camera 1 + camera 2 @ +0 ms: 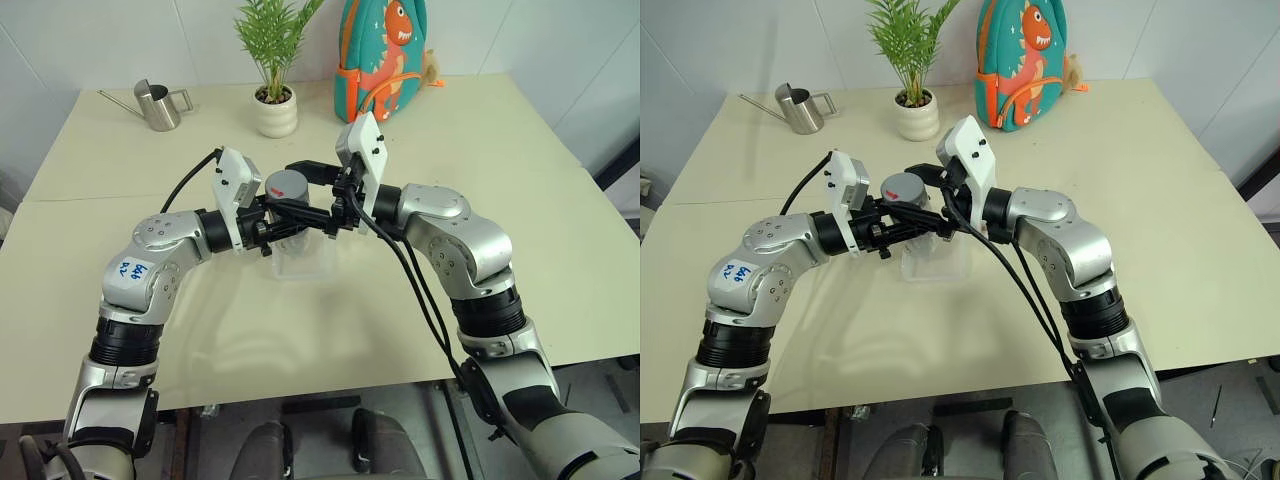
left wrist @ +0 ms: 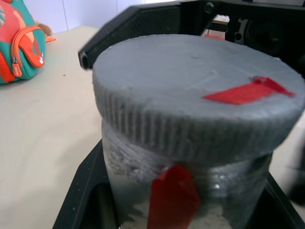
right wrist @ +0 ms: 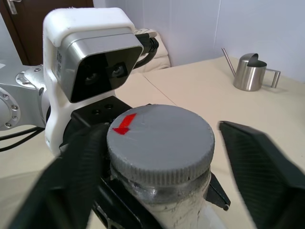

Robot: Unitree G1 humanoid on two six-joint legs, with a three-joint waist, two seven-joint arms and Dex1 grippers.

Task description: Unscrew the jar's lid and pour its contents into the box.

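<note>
My left gripper (image 1: 300, 222) is shut on the jar (image 2: 190, 205), a whitish-silver cylinder with a red label, and holds it upright above the box (image 1: 300, 262). The box is a clear plastic tray on the table. The lid (image 3: 159, 138), grey with ribbed sides and a red mark on top, sits on the jar. From the other side my right gripper (image 1: 300, 188) straddles the lid at its height. Its left finger (image 3: 81, 162) lies blurred close against the lid's rim, while the other finger (image 3: 252, 162) stands a gap away. The contents are hidden inside the jar.
A steel watering can (image 1: 158, 105) stands at the table's far left. A white plant pot (image 1: 275, 110) with a green plant and a colourful dinosaur backpack (image 1: 380, 55) are behind the grippers. The beige table (image 1: 560, 200) stretches wide on both sides.
</note>
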